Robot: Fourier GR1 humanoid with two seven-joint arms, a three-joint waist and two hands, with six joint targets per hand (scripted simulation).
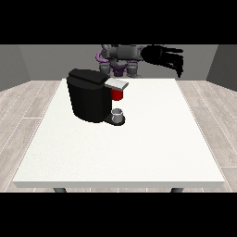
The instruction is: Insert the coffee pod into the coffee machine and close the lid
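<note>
A black coffee machine (88, 95) stands on the left half of the white table (152, 148). Its silver lid (116, 84) juts out to the right, and a red thing at the machine (117, 95) sits just under it. A small grey thing (118, 115) rests on the machine's base below that; I cannot tell it for the pod. The hand at the view's right (169, 58) is raised above the table's far edge, well to the right of the machine, its fingers relaxed and hanging with nothing in them. No hand shows at the view's left.
The robot's torso (120, 58) is behind the table's far edge. Wooden floor surrounds the table, and grey walls stand behind it.
</note>
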